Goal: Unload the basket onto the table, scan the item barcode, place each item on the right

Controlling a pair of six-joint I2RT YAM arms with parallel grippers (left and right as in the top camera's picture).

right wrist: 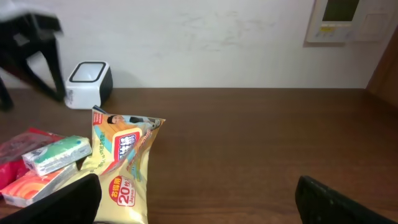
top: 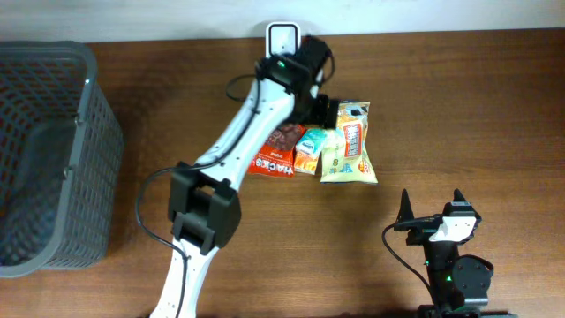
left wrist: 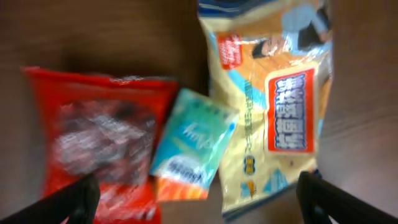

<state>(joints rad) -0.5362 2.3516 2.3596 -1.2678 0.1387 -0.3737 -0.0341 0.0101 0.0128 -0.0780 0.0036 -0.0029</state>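
A wooden table point(top: 477, 106) runs bare and open to the right of the white barcode scanner point(top: 282, 37), which stands at the table's far edge. Well left of the scanner, a grey mesh basket point(top: 88, 115) fills the table's left end. The left arm point(top: 256, 119) reaches up from the near edge to end just in front of the scanner. The left gripper point(left wrist: 198, 198) hangs with its fingers spread wide and holds nothing. Directly below it lie four items, just in front and right of the scanner: a yellow snack bag point(top: 349, 146), a red bag point(top: 274, 155), and a teal packet point(top: 309, 146) overlapping both, with an orange packet under it. The right gripper point(top: 433, 205) is parked well in front and right of the scanner near the front edge. It is equally wide and empty, with clear wood around it.
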